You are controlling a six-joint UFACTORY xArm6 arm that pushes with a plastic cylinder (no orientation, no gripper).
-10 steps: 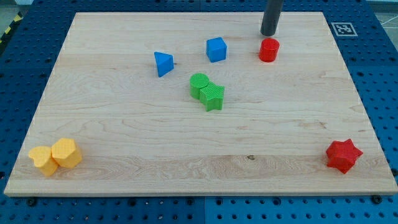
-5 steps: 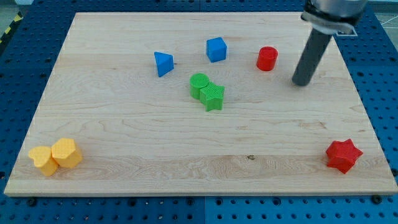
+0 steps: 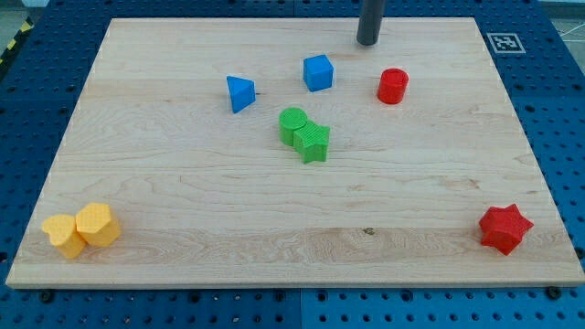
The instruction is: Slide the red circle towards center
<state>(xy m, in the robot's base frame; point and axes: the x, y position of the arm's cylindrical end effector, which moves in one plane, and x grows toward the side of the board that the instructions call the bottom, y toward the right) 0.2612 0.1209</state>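
My tip (image 3: 368,41) sits at the far edge of the desk (image 3: 183,210), rod coming straight down from the top of the view. No jaws on this tool, just the bare rod end, touching nothing. Red circle (image 3: 393,86) is right of the board's middle, in the far half, nearer than my tip and slightly right of it, with a clear gap of bare wood between them. Blue cube (image 3: 318,72) sits left of the red circle, near it but apart; my tip is farther back than both, between them left to right, closer to the circle's side. Blue triangle (image 3: 240,93) is further left again, apart from the cube. Green circle (image 3: 292,123) and green star (image 3: 313,142) sit touching each other close to the board's centre, star on the near-right side of the circle; both are nearer and left of the red circle, not touching it. Red star (image 3: 505,228) is alone at the near right corner, well apart from everything else. Two yellow blocks at the near left corner, touching: one (image 3: 62,234) on the left, hexagon-like one (image 3: 98,224) on the right; exact shape of the left one hard to make out. Printed marker tag (image 3: 502,42) on the blue surface just off the far right corner of the desk.
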